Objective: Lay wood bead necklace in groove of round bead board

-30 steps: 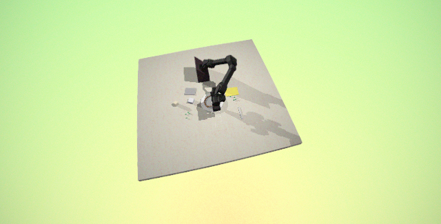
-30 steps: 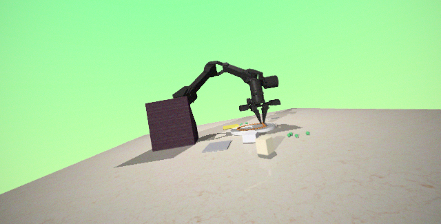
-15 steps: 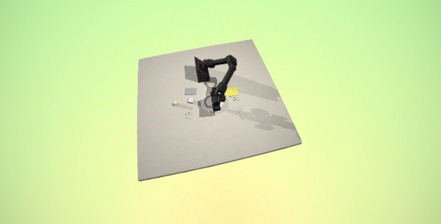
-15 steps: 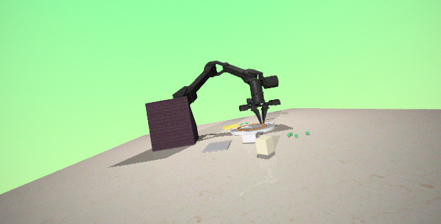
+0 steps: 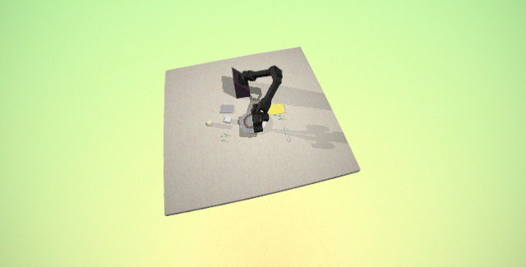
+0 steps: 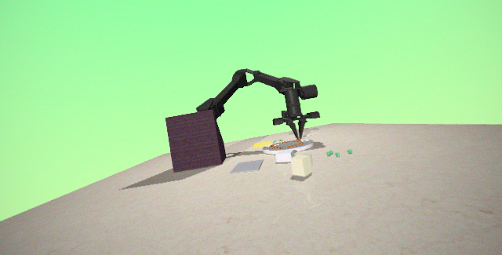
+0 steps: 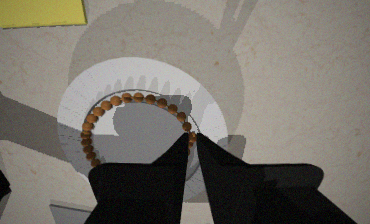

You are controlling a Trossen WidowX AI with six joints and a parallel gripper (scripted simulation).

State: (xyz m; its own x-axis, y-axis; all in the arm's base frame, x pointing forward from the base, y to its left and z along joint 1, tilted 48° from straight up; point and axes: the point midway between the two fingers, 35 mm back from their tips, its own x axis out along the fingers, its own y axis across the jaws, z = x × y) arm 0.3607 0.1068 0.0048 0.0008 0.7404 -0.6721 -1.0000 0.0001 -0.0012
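Observation:
The round bead board (image 7: 121, 70) (image 6: 308, 145) is a pale disc lying flat, with a thin ring groove that shows in the wrist view. The wood bead necklace (image 7: 138, 97) (image 6: 276, 147) (image 5: 245, 121) is a loop of orange-brown beads over the board, running close along the groove line; whether the beads sit down in the groove I cannot tell. My gripper (image 7: 192, 136) (image 6: 300, 140) points down at the board's side and is shut on the necklace, at the loop's right side in the wrist view. The fingers hide the loop's lower part there.
A yellow pad (image 5: 277, 108) (image 7: 41, 12) and a grey pad (image 5: 227, 108) (image 6: 247, 166) lie near the board. A white block (image 5: 228, 120) (image 6: 284, 157), a cream block (image 6: 301, 165) (image 5: 209, 123), small green pieces (image 6: 337, 154) and a thin pale strip (image 5: 287, 135) are around it.

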